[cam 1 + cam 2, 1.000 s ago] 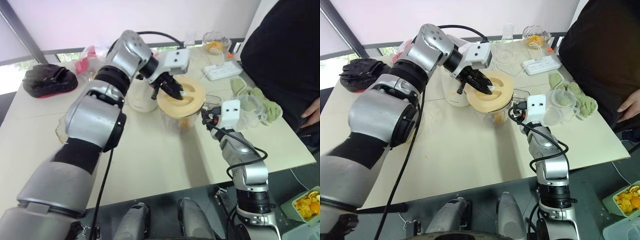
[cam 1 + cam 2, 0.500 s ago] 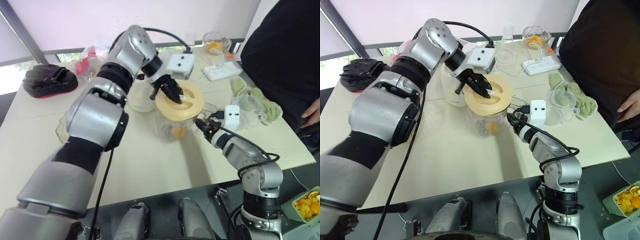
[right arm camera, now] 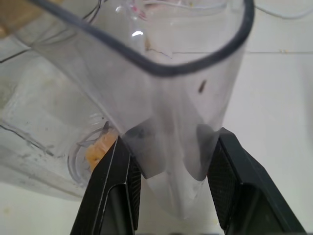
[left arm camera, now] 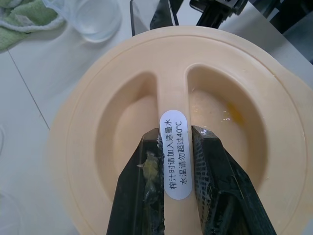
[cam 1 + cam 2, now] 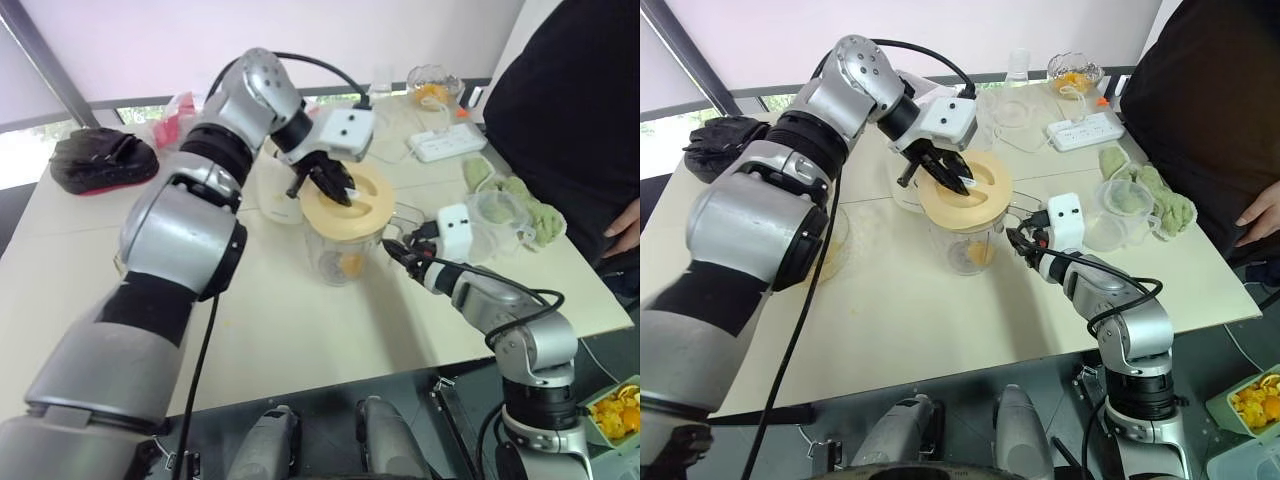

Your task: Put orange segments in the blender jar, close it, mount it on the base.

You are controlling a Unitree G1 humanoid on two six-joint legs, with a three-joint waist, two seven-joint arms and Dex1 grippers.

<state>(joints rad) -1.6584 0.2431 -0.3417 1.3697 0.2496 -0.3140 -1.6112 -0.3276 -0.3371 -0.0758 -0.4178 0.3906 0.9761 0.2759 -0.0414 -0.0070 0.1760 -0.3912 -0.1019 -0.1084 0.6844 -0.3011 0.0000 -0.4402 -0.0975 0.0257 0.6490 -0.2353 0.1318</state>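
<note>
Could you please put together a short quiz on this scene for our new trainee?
1. True or false: the left hand pinches the ridge of the lid.
2. What does the right hand grip?
A. the handle of the jar
B. the power strip
C. the green cloth
3. Fill in: the segments inside the jar are ___ in colour.

Key: 1 true; 2 A; 3 orange.
</note>
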